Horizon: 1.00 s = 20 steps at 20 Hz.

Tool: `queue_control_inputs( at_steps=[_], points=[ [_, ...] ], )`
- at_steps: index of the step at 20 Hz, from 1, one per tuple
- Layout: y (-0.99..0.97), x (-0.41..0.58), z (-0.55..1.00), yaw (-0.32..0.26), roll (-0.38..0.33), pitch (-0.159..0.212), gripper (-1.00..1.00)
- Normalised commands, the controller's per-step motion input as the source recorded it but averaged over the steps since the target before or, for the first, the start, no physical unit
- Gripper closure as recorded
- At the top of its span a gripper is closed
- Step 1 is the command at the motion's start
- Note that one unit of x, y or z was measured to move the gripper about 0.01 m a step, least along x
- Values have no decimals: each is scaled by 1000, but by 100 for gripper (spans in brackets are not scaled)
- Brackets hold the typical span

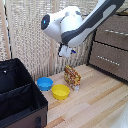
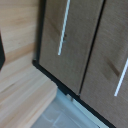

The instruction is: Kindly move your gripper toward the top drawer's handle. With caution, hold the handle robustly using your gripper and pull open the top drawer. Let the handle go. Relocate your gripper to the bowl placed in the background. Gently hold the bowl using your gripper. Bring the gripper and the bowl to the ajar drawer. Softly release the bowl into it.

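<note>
Exterior view: gripper [image 1: 67,50] hanging above the wooden table, holding nothing, opening unclear; blue bowl [image 1: 44,83] beside yellow bowl [image 1: 60,91]; dresser at right, top drawer [image 1: 114,26] closed. Wrist view: handle [image 2: 63,27] pale against brown drawer front

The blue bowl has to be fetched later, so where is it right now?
In the exterior view, the blue bowl sits on the wooden table, left of the yellow bowl and beside the black case.
</note>
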Motion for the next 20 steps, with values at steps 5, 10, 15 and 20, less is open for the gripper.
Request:
queue_control_inputs(
  at_steps=[5,10,15,20],
  points=[
    [-669,-208,374,36,-194,0,-100],
    [-793,-242,397,27,-154,-17,-100],
    [-765,-125,346,88,-100,-83,-100],
    [-705,-5,199,142,-73,-88,-100]
  ],
)
